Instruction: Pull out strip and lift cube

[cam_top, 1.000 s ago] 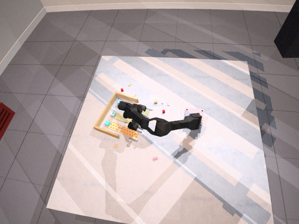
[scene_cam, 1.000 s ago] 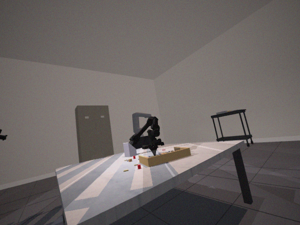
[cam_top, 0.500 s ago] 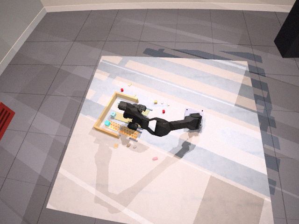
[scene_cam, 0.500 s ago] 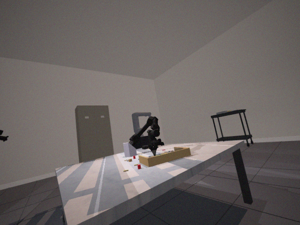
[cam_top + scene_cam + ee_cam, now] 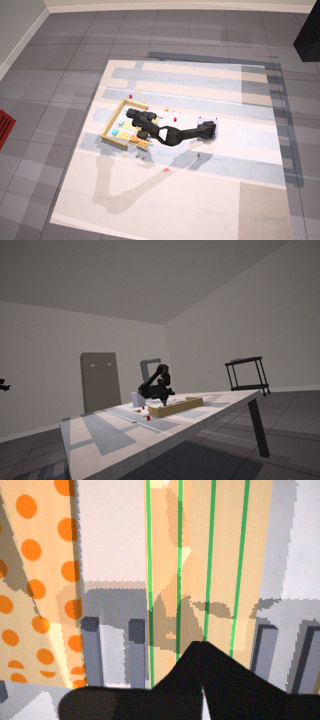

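A strip with green lines [image 5: 127, 125] [image 5: 226, 545] runs up the wrist view, unbroken where it shows; the arm hides part of it in the top view. A pale cyan cube [image 5: 120, 122] with a whitish top sits at its far end. The orange-dotted strip [image 5: 138, 141] [image 5: 50, 510] has a gap before its far piece [image 5: 122, 134], which bears a cyan cube [image 5: 115, 132]. A teal-dotted strip [image 5: 156, 120] is mostly hidden by the arm. My gripper [image 5: 165, 405] [image 5: 199, 648] is shut and empty, its tips low over the near part of the green-lined strip.
A low wooden wall [image 5: 112, 118] [image 5: 180, 407] encloses the far ends of the strips. Upright grey bars [image 5: 91, 652] [image 5: 137, 652] [image 5: 265, 652] flank the strips' near ends. Red cylinders [image 5: 130, 96] [image 5: 174, 119], a tan block [image 5: 166, 109] and a red block [image 5: 166, 169] lie outside.
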Motion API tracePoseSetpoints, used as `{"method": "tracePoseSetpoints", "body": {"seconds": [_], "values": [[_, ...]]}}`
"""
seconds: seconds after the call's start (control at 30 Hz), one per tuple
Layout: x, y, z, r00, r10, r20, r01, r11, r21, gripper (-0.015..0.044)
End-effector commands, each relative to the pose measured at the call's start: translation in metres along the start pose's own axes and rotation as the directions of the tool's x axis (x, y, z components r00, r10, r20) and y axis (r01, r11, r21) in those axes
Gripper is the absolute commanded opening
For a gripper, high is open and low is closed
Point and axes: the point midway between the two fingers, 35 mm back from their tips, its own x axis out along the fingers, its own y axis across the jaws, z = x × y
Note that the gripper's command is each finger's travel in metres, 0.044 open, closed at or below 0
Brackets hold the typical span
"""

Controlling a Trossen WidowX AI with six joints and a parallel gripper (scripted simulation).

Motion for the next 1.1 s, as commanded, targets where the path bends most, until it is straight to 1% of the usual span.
{"method": "tracePoseSetpoints", "body": {"seconds": [0.0, 0.4, 1.07], "values": [[0.001, 0.001, 0.001, 1.0, 0.003, 0.002, -0.003, 1.0, 0.001, 0.0], [0.002, 0.001, 0.0, 1.0, 0.003, 0.002, -0.003, 1.0, 0.001, 0.0], [0.003, 0.0, -0.031, 1.0, 0.003, 0.0, -0.003, 1.0, 0.003, 0.0]]}}
